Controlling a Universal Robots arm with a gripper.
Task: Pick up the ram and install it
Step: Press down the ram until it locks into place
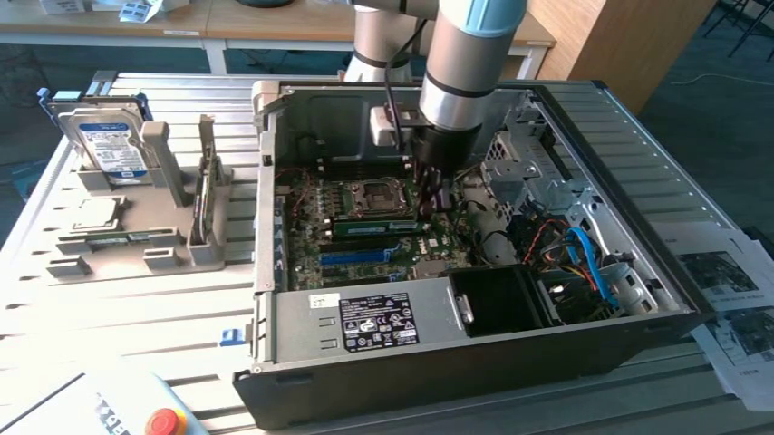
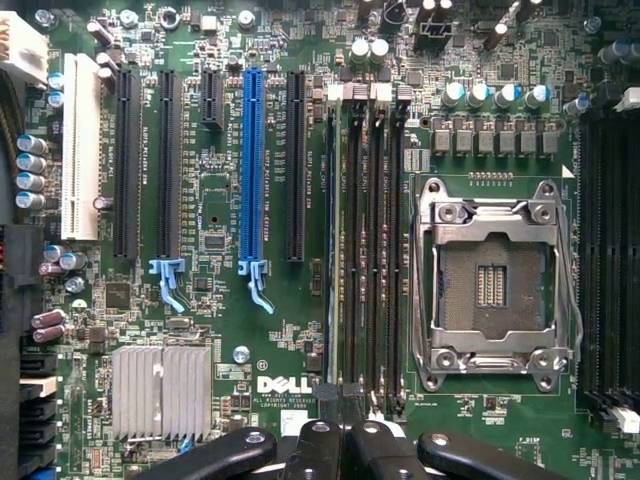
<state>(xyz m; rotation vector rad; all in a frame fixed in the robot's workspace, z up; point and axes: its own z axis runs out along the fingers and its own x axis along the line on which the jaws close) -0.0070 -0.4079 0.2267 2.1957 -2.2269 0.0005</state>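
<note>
The ram (image 1: 372, 227) is a thin green strip standing on its long edge in a memory slot of the motherboard, inside the open computer case (image 1: 484, 381). In the wrist view the ram (image 2: 331, 250) shows edge-on in the outermost black slot, beside the processor socket (image 2: 495, 285). My gripper (image 1: 436, 201) reaches down into the case at the strip's end on the exterior view's right. Its black fingers (image 2: 315, 445) are shut, and the gripper (image 2: 345, 420) sits right at that end of the strip. The fingers do not pinch the strip; whether they rest on it I cannot tell.
A long blue slot (image 2: 250, 160) and several black slots lie beside the memory slots. A silver heat sink (image 2: 160, 390) is nearby. At the exterior view's left, a grey rack (image 1: 133, 249) holds a hard drive (image 1: 107, 145). A power supply (image 1: 362, 322) and cables (image 1: 581, 254) crowd the case.
</note>
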